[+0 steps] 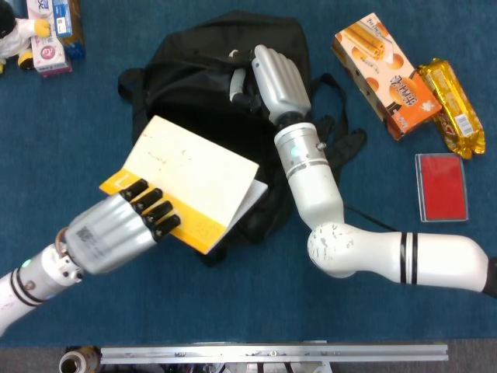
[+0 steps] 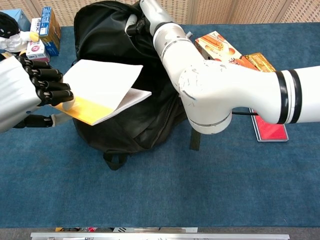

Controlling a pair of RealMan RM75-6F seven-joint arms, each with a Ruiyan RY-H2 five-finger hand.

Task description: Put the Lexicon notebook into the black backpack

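Note:
My left hand [image 1: 116, 233] [image 2: 30, 90] grips the Lexicon notebook [image 1: 194, 179] [image 2: 102, 90], white with a yellow band along its near edge, by its lower left corner. The notebook hangs tilted over the left half of the black backpack [image 1: 194, 85] [image 2: 105, 35], its far corner over the dark opening. At the top of the backpack my right hand [image 1: 276, 78] [image 2: 145, 12] holds the upper rim of the opening lifted, with the fingers curled into the fabric. The inside of the backpack is dark and mostly hidden.
An orange snack box [image 1: 384, 74] [image 2: 220, 47] and a gold packet [image 1: 454, 97] [image 2: 265, 67] lie at the right, a red flat case [image 1: 443, 186] [image 2: 270, 130] below them. Small boxes and a toy [image 1: 43, 35] [image 2: 30, 32] sit at the far left. Blue cloth [image 1: 233, 303] covers the table.

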